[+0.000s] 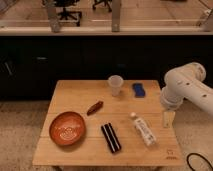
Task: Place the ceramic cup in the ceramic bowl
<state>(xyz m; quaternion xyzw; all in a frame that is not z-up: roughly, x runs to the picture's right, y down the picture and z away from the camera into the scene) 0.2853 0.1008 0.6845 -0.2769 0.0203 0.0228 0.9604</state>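
Note:
The ceramic cup [115,84] is small, pale and tapered, and stands upright near the far edge of the wooden table [75,92]. The ceramic bowl [67,128] is wide, shallow and orange-brown with pale rings inside, and sits at the near left of the table. My gripper [168,119] hangs down from the white arm [185,90] at the table's right edge, well to the right of the cup and far from the bowl. It holds nothing that I can see.
A blue object [138,90] lies just right of the cup. A white tube-shaped bottle [143,129] and a black bar [111,137] lie near the front. A small reddish-brown item [94,107] lies between cup and bowl. Dark cabinets stand behind the table.

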